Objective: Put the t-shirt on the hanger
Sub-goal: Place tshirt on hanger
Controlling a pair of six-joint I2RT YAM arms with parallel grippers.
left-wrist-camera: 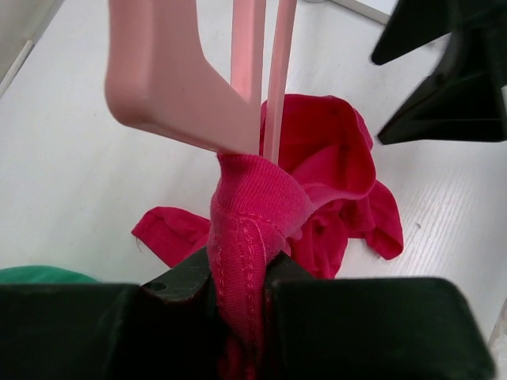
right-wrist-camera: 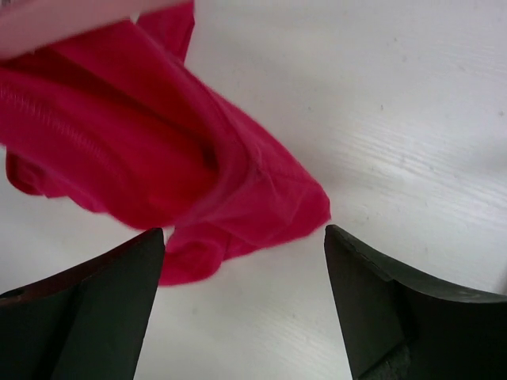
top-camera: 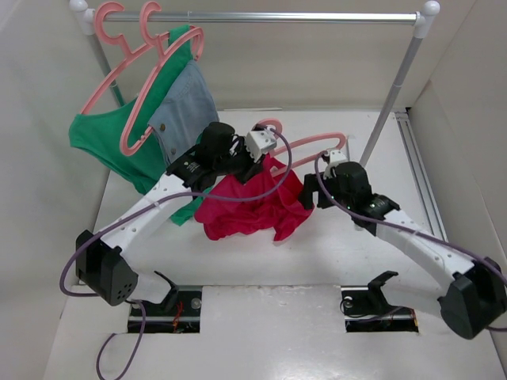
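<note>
In the top view, the left gripper [top-camera: 265,157] covers its own fingertips and the left part of the hanger [top-camera: 318,142]. In the left wrist view, the hanger's bars run off the top edge. In the right wrist view, the top and left edges cut the t-shirt [right-wrist-camera: 142,150], and the pale pink strip [right-wrist-camera: 63,24] at the corner is too blurred to identify.

We see white moulded link shells on the left arm [top-camera: 150,207] and right arm [top-camera: 420,245], with chunky black joint housings [top-camera: 107,273] at the bases. A purple cable [top-camera: 62,279] loops along each arm. Left gripper [left-wrist-camera: 238,269] and right gripper [right-wrist-camera: 245,261] have matte black wedge-shaped fingers.
</note>
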